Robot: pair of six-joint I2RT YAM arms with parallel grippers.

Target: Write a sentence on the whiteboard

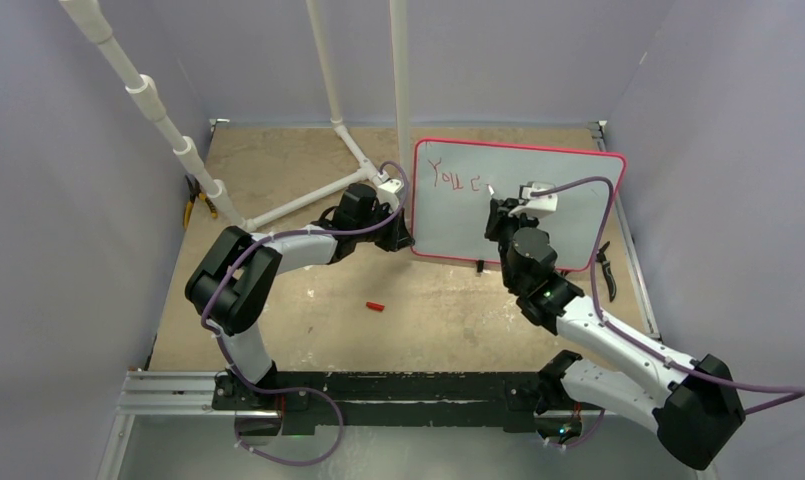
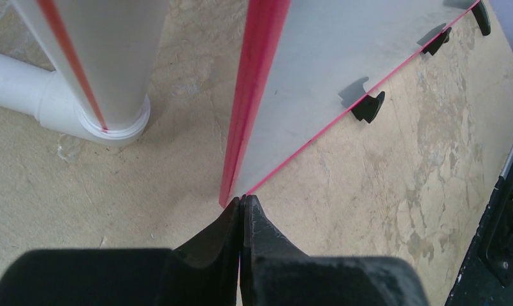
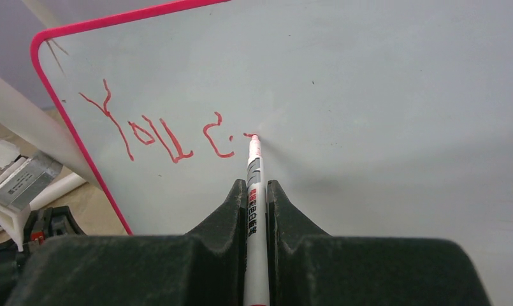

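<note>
The whiteboard (image 1: 568,225) stands tilted at the back of the table, its white face rimmed by a thin red-pink frame (image 3: 75,153). The sentence (image 1: 453,178) is a few uneven red strokes near the top left corner, seen closer in the right wrist view (image 3: 158,134). My right gripper (image 3: 256,185) is shut on a white marker (image 3: 253,162), whose red tip touches the board just right of the last stroke. That gripper (image 1: 493,195) is at the board's middle. My left gripper (image 2: 244,199) is shut, its tips at the whiteboard's lower left corner (image 2: 238,185), by the board's left edge (image 1: 406,238).
A white pipe frame (image 1: 398,70) rises just left of the board, its post (image 2: 107,64) close to my left gripper. A red marker cap (image 1: 376,307) lies on the tan tabletop in front. Black feet (image 2: 368,107) prop the board. A yellow-handled tool (image 1: 193,205) lies far left.
</note>
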